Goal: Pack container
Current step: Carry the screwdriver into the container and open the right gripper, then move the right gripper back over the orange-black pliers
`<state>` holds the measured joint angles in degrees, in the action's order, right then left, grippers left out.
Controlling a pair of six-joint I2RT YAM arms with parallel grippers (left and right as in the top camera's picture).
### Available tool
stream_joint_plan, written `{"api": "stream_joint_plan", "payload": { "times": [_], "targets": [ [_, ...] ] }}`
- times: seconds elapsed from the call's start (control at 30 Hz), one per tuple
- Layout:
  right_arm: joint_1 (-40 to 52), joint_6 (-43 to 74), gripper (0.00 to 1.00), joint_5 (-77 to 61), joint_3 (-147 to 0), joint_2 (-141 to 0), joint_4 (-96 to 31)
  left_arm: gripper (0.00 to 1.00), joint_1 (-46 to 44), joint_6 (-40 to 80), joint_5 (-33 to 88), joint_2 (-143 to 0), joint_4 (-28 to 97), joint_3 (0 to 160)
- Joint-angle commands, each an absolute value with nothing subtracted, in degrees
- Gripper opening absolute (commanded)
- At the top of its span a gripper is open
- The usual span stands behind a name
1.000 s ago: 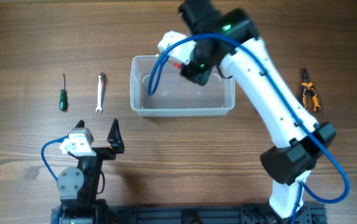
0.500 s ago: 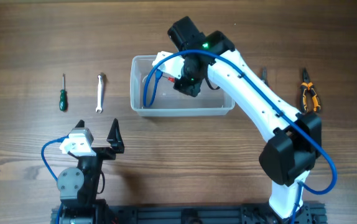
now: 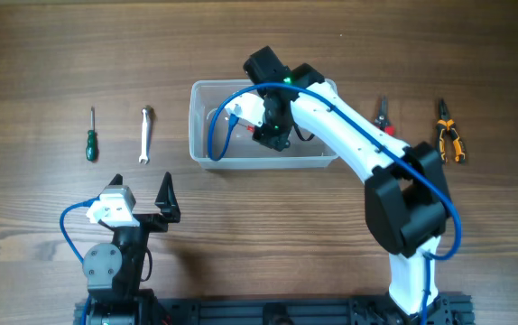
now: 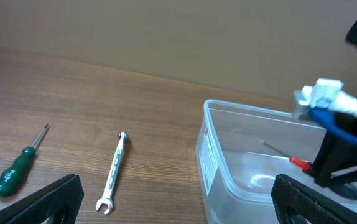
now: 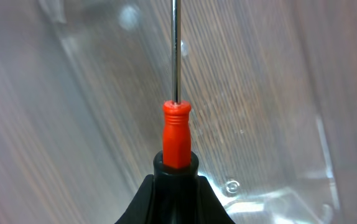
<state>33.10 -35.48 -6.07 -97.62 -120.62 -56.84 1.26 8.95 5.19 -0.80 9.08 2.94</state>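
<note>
The container (image 3: 199, 154) is a clear plastic bin at the table's middle. Its left wall (image 4: 211, 163) shows in the left wrist view. My right gripper (image 3: 261, 133) reaches down inside it, shut on a red-handled screwdriver (image 5: 176, 134). The metal shaft (image 5: 175, 50) points away from the jaws over the bin's floor. The left wrist view shows the same screwdriver (image 4: 299, 163) low in the bin. My left gripper (image 3: 142, 193) rests near the front left, open with nothing between its fingers (image 4: 49, 198).
A green-handled screwdriver (image 3: 90, 135) and a small silver wrench (image 3: 146, 135) lie left of the bin. Small red-handled pliers (image 3: 381, 113) and orange-handled pliers (image 3: 450, 140) lie to its right.
My right arm has swung left and down into the bin with the red screwdriver, uncovering the small pliers on the right. The left arm has not moved.
</note>
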Motion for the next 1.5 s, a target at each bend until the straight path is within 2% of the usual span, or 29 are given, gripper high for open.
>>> {"api": "stream_joint_plan", "payload": {
  "times": [0.0, 0.07, 0.13, 0.4, 0.6, 0.7, 0.77, 1.1, 1.33, 1.47],
  "targets": [
    [30.5, -32.8, 0.09, -9.4, -97.0, -124.1, -56.8, 1.0, 1.7, 9.7, 5.0, -0.4, 9.1, 2.6],
    [29.6, -32.3, 0.09, -10.0, -97.0, -124.6, -56.8, 1.0, 1.7, 9.7, 5.0, -0.4, 9.1, 2.6],
    [28.4, -32.4, 0.22, -10.3, -97.0, -124.7, -56.7, 1.0, 1.7, 9.7, 5.0, -0.4, 9.1, 2.6],
    [27.0, -32.3, 0.36, -10.4, -97.0, -124.7, -56.6, 1.0, 1.7, 9.7, 5.0, -0.4, 9.0, 2.6],
    [27.0, -29.4, 0.55, -10.4, -99.9, -124.6, -57.8, 1.0, 1.7, 9.7, 5.0, -0.4, 9.1, 2.6],
    [26.9, -29.1, 0.73, -10.2, -107.8, -124.6, -62.6, 1.0, 1.7, 9.7, 5.0, -0.4, 9.0, 2.6],
    [26.8, -29.0, 1.0, -9.8, -116.3, -124.6, -67.6, 1.0, 1.7, 9.7, 5.0, -0.4, 9.1, 2.6],
    [22.2, -21.8, 1.0, 5.7, -148.4, -121.6, -89.8, 1.0, 1.7, 9.7, 5.0, -0.4, 9.0, 2.6],
    [12.3, -11.7, 1.0, 6.0, -149.5, -112.1, -92.2, 1.0, 1.7, 9.7, 5.0, -0.4, 9.1, 2.6],
    [4.3, -11.4, 1.0, 6.0, -144.6, -105.1, -92.2, 1.0, 1.7, 9.7, 5.0, -0.4, 9.1, 2.6]
  ]
}}
